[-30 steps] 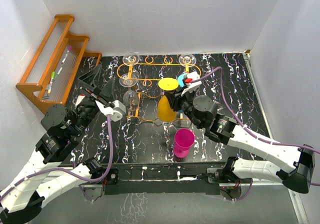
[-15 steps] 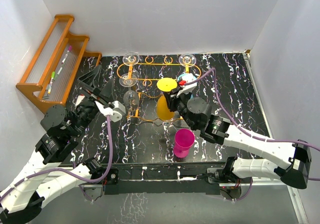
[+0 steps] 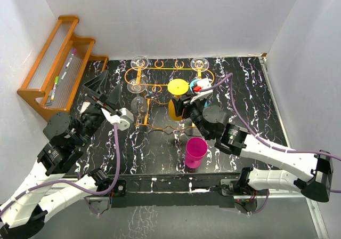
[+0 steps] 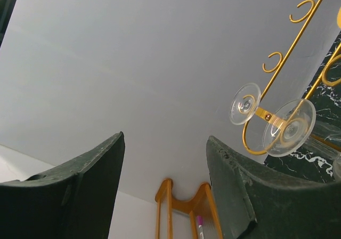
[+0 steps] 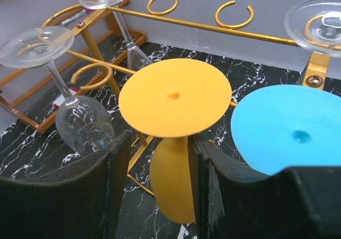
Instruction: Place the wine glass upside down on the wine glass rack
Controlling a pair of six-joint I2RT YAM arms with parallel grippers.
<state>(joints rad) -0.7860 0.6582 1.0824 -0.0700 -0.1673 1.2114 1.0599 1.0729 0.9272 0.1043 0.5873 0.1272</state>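
A yellow wine glass [image 5: 174,96] hangs upside down in the orange wire wine glass rack [image 5: 197,23], foot on top and bowl below. My right gripper [image 5: 162,143] stands open around its stem and bowl. The left finger is clearly apart from the glass and the right finger is close beside it. From above, the yellow glass [image 3: 178,87] sits mid-rack [image 3: 160,68], with my right gripper [image 3: 185,105] just in front. My left gripper [image 4: 165,143] is open and empty, aimed at the back wall, left of the rack [image 4: 298,36].
A blue glass [image 5: 293,127] hangs right of the yellow one. Clear glasses [image 3: 139,61] [image 3: 200,63] [image 3: 136,85] hang at other rack slots. A pink cup [image 3: 195,152] stands in front of the right arm. A wooden stepped shelf [image 3: 53,63] with markers leans at the left wall.
My right gripper's jaws have parted from the yellow glass, which now hangs from the rack by its foot. The left arm has not moved.
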